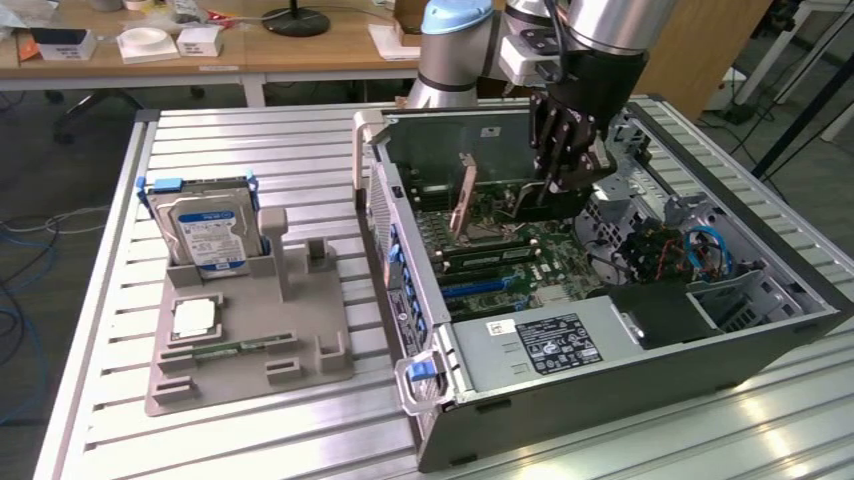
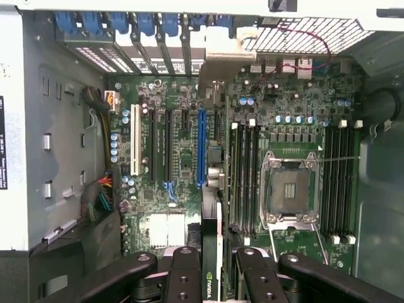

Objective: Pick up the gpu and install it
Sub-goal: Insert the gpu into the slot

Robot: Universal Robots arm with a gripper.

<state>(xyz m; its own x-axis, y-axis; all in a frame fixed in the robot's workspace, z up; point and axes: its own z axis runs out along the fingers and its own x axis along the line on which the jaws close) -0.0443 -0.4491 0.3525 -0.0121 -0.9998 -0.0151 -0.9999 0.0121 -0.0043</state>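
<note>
My arm [image 1: 603, 45] hangs straight down into the open pc case [image 1: 627, 400], upper middle of the exterior view. The gripper [image 1: 561, 183] is clamped on the gpu [image 1: 545, 207], edge-on above the motherboard [image 2: 170, 158].

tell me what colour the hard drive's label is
Blue, with some white; the label shows best in the exterior view.

Wooden desks [image 1: 320, 55] stand behind a slatted metal table [image 1: 240, 140]; cables [image 1: 34, 235] cross the floor [image 1: 67, 150].
</note>
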